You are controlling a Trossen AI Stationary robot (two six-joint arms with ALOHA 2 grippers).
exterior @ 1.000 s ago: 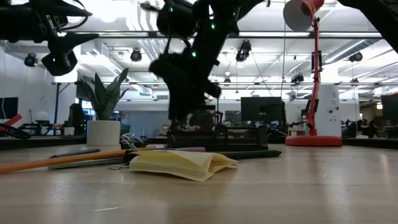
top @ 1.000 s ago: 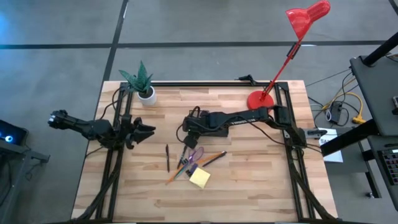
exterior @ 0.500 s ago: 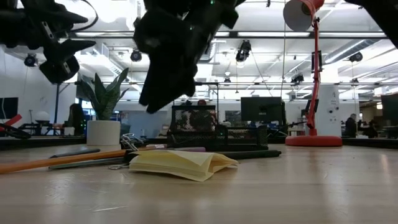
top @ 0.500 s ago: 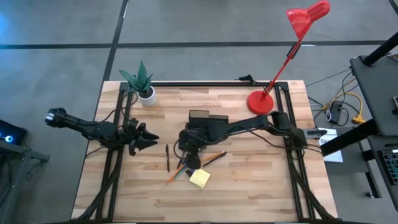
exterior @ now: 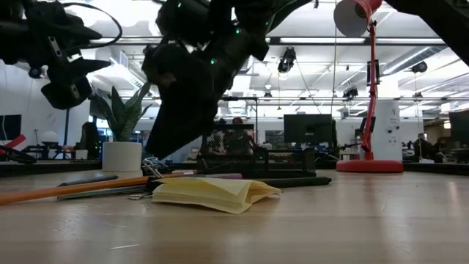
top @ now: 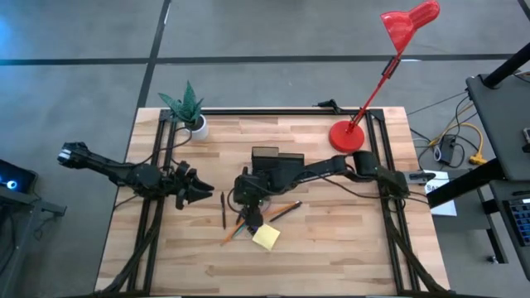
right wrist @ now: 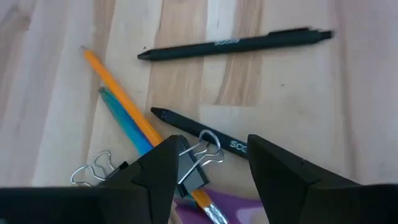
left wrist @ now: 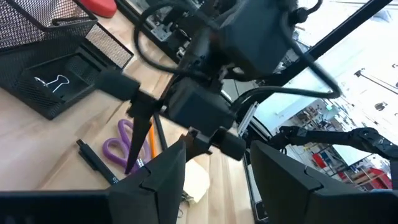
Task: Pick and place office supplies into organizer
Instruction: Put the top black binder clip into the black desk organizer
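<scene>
The office supplies lie in a loose pile at mid-table: a yellow sticky-note pad [top: 266,237], purple-handled scissors [left wrist: 123,139], orange pencils [right wrist: 118,93], dark pens [right wrist: 236,43] and binder clips [right wrist: 198,160]. A single pen [top: 223,209] lies to the pile's left. The black mesh organizer [top: 277,159] stands just beyond the pile, with a clip [left wrist: 50,82] in its low compartment. My right gripper [top: 251,218] hangs open over the pile, slanting down, its fingers [right wrist: 165,165] on either side of a binder clip. My left gripper [top: 204,193] waits open, left of the pile, above the table.
A potted plant [top: 190,112] stands at the far left corner and a red desk lamp's base [top: 346,135] at the far right. Bare wood lies along the near edge and to the right of the pile.
My right gripper has come from over the organizer toward the table's near edge, down onto the pile, rolling and tipping further downward. My left gripper has sunk a little and drifted toward the near edge. The supplies have not moved.
</scene>
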